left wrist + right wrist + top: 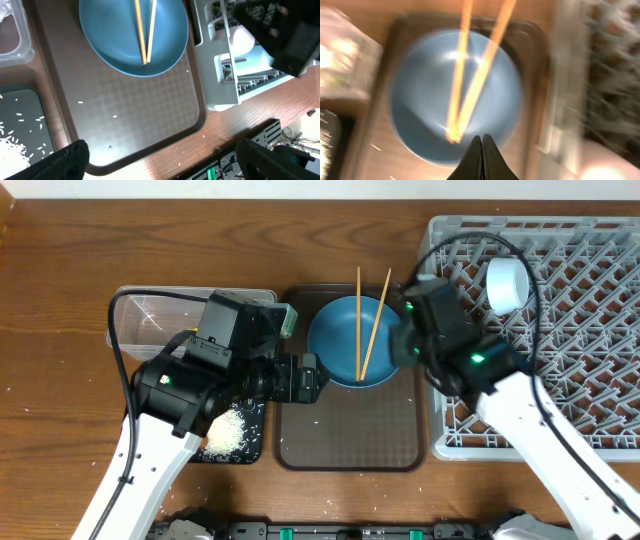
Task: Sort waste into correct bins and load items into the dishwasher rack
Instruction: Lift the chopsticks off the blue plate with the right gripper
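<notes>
Resting on your brown rectangular serving tray (350,442): one dark blue round plate (340,345) carrying two wooden chopsticks (368,325). Your right gripper (481,142), pressed together and empty, hangs over the plate's edge. Your left gripper (165,152) stands spread wide above the tray.

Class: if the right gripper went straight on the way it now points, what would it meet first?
Probably the dark blue plate, just beside the near ends of the chopsticks: the shut right gripper aims at the plate's surface. The picture is blurred, so depth is uncertain.
</notes>
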Tool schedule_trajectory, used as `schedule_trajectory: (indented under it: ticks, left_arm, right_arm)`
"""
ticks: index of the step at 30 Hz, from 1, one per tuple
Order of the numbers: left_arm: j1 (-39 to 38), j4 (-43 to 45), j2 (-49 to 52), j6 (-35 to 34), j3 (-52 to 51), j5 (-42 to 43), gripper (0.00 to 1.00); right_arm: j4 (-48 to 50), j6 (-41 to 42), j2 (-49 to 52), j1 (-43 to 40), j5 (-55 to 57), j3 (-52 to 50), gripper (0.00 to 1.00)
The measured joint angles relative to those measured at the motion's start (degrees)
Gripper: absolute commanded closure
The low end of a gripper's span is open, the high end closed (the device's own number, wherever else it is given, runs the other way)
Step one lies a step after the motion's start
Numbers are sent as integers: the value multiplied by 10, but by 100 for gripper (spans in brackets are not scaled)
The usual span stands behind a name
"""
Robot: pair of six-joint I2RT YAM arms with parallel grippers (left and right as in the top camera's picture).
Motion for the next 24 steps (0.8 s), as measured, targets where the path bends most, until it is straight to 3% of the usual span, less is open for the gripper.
schedule_trajectory:
  ticks: [6, 10, 12, 14, 24]
  left_arm:
    - [0, 0, 0, 0, 0, 0, 4]
    - [0, 0, 0, 0, 0, 0, 4]
    - [0, 0, 0, 0, 0, 0, 4]
    - [0, 0, 0, 0, 0, 0, 4]
    - [0, 0, 0, 0, 0, 0, 4]
  right_arm:
    - [-50, -34, -15, -33, 25, 0, 98]
    - [-29, -21, -14, -38, 0, 0, 79]
    - [-13, -5, -13, -38, -16, 0, 63]
    - [3, 21, -7, -38, -32, 0, 57]
    - [146, 84, 112, 12, -61, 0, 53]
